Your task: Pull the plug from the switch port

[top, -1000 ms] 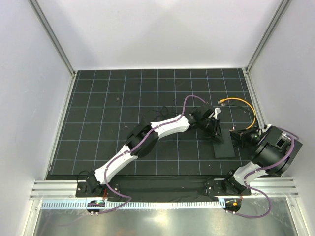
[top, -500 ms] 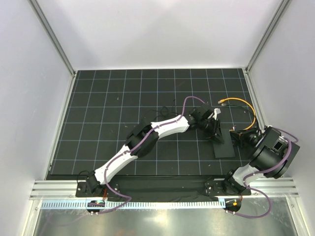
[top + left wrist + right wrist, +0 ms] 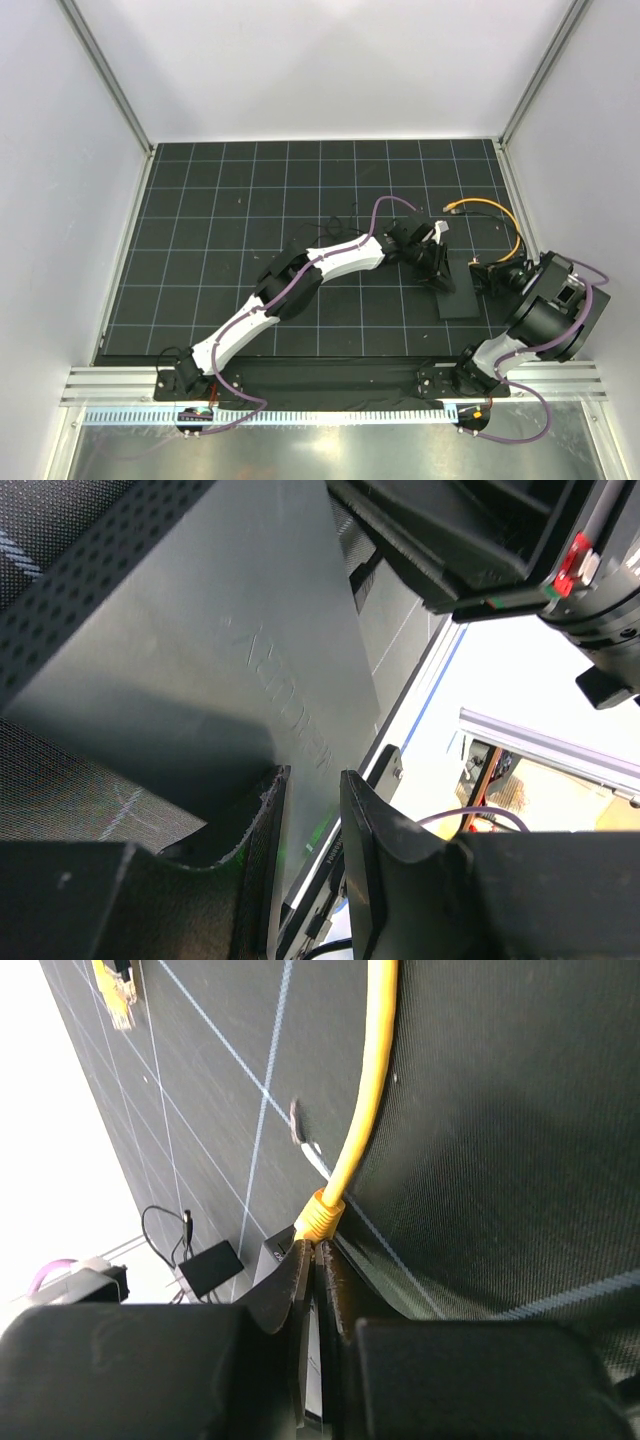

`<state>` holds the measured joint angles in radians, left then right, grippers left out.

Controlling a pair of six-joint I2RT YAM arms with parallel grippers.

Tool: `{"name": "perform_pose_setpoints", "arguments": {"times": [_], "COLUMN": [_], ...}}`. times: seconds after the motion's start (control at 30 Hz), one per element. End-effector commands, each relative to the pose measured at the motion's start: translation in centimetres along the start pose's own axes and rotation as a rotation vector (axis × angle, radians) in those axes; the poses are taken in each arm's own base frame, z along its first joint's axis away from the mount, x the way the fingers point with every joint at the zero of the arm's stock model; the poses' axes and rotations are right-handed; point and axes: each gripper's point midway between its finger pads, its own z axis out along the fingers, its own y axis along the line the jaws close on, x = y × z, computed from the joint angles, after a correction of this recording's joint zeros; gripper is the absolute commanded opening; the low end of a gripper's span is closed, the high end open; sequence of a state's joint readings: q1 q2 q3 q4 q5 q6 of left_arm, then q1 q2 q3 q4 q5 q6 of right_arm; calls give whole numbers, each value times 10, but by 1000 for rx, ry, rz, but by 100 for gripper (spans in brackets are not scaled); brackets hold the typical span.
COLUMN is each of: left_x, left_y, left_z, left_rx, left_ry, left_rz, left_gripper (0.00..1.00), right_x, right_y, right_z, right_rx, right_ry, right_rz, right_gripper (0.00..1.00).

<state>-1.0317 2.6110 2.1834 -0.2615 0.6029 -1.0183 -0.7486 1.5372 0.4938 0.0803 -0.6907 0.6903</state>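
Down on the black grid counter (image 3: 250, 250) the big picture holds steady. The left arm (image 3: 330, 258) is still stretched right across to the network switch (image 3: 457, 297), and the left pincer (image 3: 312, 780) looks clamped on the edge of that flat black box, bracing it; nothing has shifted there in the last second. The action is all on the other side! The right arm (image 3: 545, 320) has crept in a touch toward the switch's right-hand edge, and the box itself has barely stirred. The yellow Ethernet cable (image 3: 512, 232) still loops away over the mat, its free end lying well apart at the far side. And here's the change that matters: the right pincer (image 3: 314, 1250), a little apart a moment ago, has squeezed down. Its jaws are now closed tight on the plug (image 3: 320, 1215), right at the yellow boot where the cable ends, hard against the switch's edge. The port is hidden behind the fingers, so I can't see the seating, but to my eye the plug hasn't come out yet. So the grip is made, the brace is on, and what's left is the pull itself, straight back along the cable's line. The little black adapter block (image 3: 212, 1267) on its thin wire sits off to one side, out of it.
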Motion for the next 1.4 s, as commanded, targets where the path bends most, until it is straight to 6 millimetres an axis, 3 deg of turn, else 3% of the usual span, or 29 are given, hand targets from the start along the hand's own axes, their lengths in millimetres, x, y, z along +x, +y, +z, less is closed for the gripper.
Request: {"name": "perform_pose_setpoints", "arguments": {"times": [0.0, 0.17, 0.37, 0.57, 0.77, 0.9, 1.13, 1.37], "left_x": [20, 20, 13, -2, -21, -22, -8, -4], "left_y": [55, 58, 50, 25, 0, 20, 45, 57], "left_z": [7, 8, 5, -7, -13, 4, 13, 13], "left_rx": [-155, -158, -149, -112, -64, -86, -131, -171], "left_ry": [47, 47, 31, -9, -82, -70, -37, -27], "left_rz": [-69, -75, -55, -9, 61, 19, -45, -71], "left_gripper": [32, 32, 32, 33, 36, 36, 34, 33], "right_x": [-42, -44, -24, 1, 9, 8, -2, -13], "right_y": [-25, -24, -34, -44, -44, -40, -19, -11], "right_z": [4, 6, 4, -2, -6, -4, -6, -6], "right_rx": [159, 153, 168, 183, 178, 163, 100, 68], "right_ry": [-168, -160, -100, -19, 2, 5, -35, -75], "right_rz": [-48, -42, -55, -82, -78, -67, -27, -3], "right_gripper": [1, 1, 1, 1, 1, 2, 25, 38]}}
